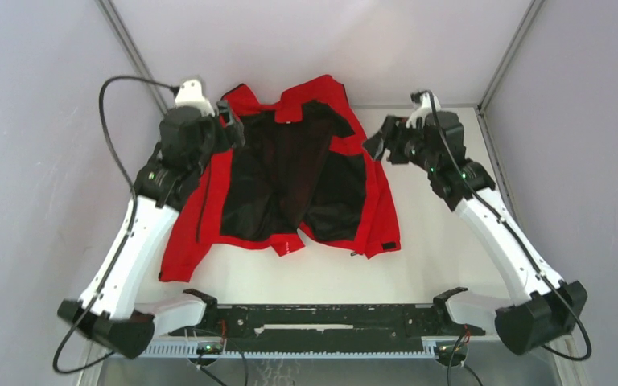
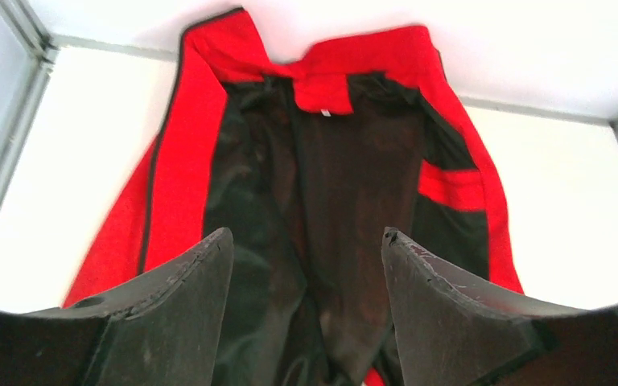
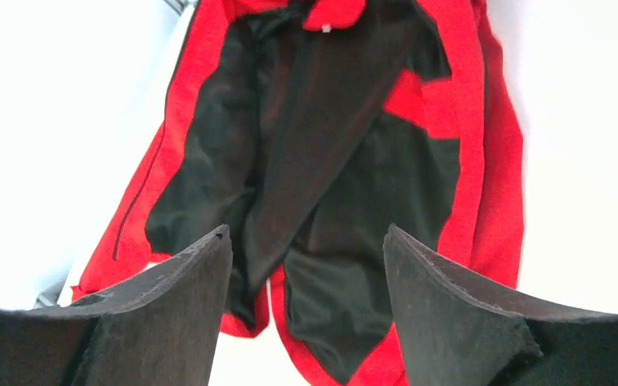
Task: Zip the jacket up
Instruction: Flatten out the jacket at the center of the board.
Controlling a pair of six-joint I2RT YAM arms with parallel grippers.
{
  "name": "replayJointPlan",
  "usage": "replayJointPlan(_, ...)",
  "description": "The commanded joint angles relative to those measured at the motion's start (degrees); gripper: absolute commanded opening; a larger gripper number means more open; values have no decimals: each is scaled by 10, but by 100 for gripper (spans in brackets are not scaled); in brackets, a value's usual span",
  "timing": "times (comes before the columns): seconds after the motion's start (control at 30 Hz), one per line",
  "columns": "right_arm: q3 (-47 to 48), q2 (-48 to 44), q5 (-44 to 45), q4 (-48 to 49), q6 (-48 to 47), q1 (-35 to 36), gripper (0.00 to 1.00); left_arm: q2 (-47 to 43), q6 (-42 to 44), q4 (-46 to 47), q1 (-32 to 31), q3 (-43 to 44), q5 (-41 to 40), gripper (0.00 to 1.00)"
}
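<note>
As it lies, the jacket (image 1: pixel 290 177) gapes (unzipped).

Jacket (image 1: pixel 290 181) open on table (image 1: pixel 442 257) — left tool (image 1: pixel 232 122), right tool (image 1: pixel 374 145) flank far end.

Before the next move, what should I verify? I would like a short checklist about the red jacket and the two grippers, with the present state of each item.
1. The left gripper is open and empty: ok.
2. The right gripper is open and empty: ok.
3. The bright red long-sleeved fabric jacket rests on the white table: ok.
4. The jacket front is closed enough to zip: not ok; it lies spread open, with the black lining facing up.
5. The zipper slider is located: cannot tell; no view shows it clearly.
</note>
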Motion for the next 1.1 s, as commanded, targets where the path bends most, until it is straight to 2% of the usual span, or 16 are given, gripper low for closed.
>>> replayJointPlan(0.0, -112, -48, -1, 0, 22, 4, 75, -84, -44, 20, -1, -127, 85, 72)
replayJointPlan(0.07, -161, -99, 5, 1, 28, 14, 74, -124, -48, 25, 0, -181, 112, 72)
replayJointPlan(0.2, -254, -174, 22, 10, 56, 41, 74, -191, -38, -7, 0, -223, 152, 73)
replayJointPlan(0.33, -337, -200, 36, 31, 73, 49, 74, -268, -24, -38, 0, -257, 164, 74)
replayJointPlan(0.5, -379, -148, 31, 90, 100, 50, 74, -360, 3, -68, 0, -309, 183, 76)
replayJointPlan(0.7, -387, -51, 35, 172, 124, 50, 74, -459, 9, -62, -1, -376, 211, 76)
replayJointPlan(1.07, -387, 67, 55, 256, 149, 49, 68, -525, -2, -31, -1, -434, 254, 77)
